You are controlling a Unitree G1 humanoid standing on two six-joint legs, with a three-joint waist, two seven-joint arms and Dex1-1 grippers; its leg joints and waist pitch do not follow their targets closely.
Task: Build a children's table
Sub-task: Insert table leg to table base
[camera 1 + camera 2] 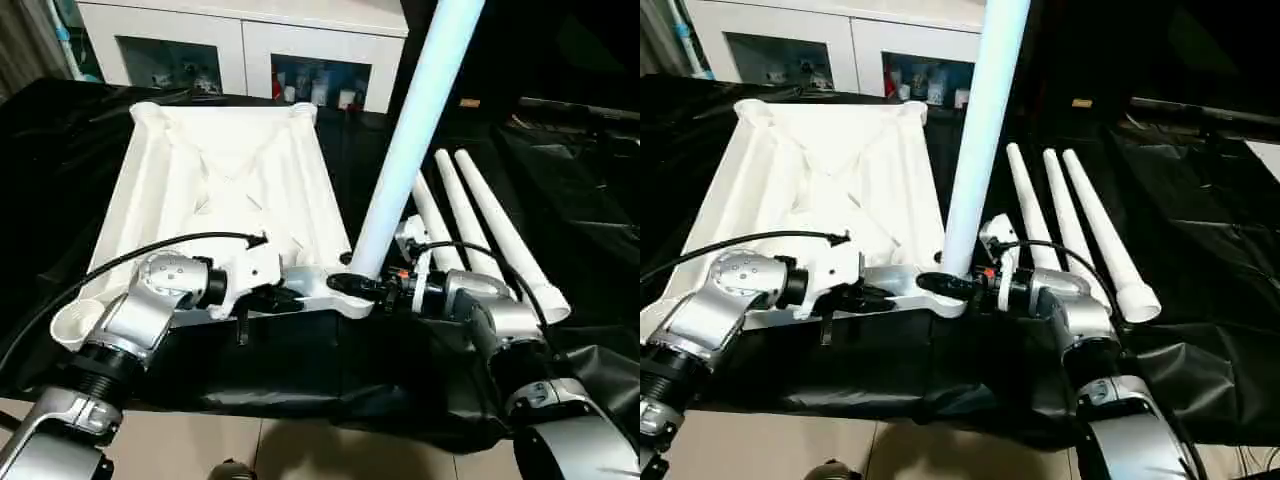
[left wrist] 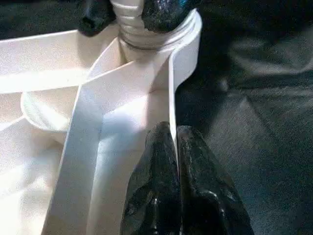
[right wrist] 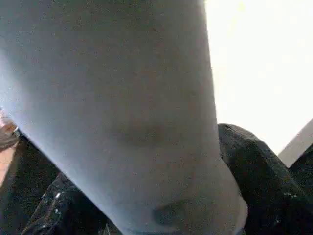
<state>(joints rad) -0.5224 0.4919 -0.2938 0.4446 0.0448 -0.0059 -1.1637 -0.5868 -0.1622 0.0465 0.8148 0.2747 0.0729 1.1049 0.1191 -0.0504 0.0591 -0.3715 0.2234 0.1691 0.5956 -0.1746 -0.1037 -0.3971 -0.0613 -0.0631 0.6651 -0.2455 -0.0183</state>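
The white table top [image 1: 225,190] lies upside down, ribs up, on the left half of the black-draped work table [image 1: 600,200], its near rim along that table's near edge. One white leg [image 1: 415,130] stands in the top's near right corner socket [image 1: 345,290], tilted. The right gripper [image 1: 362,288] clasps this leg's base, fingers spread around it. The left gripper [image 2: 174,161], fingers pressed together, pinches the top's near rim. Three more legs [image 1: 480,225] lie side by side just right of the top.
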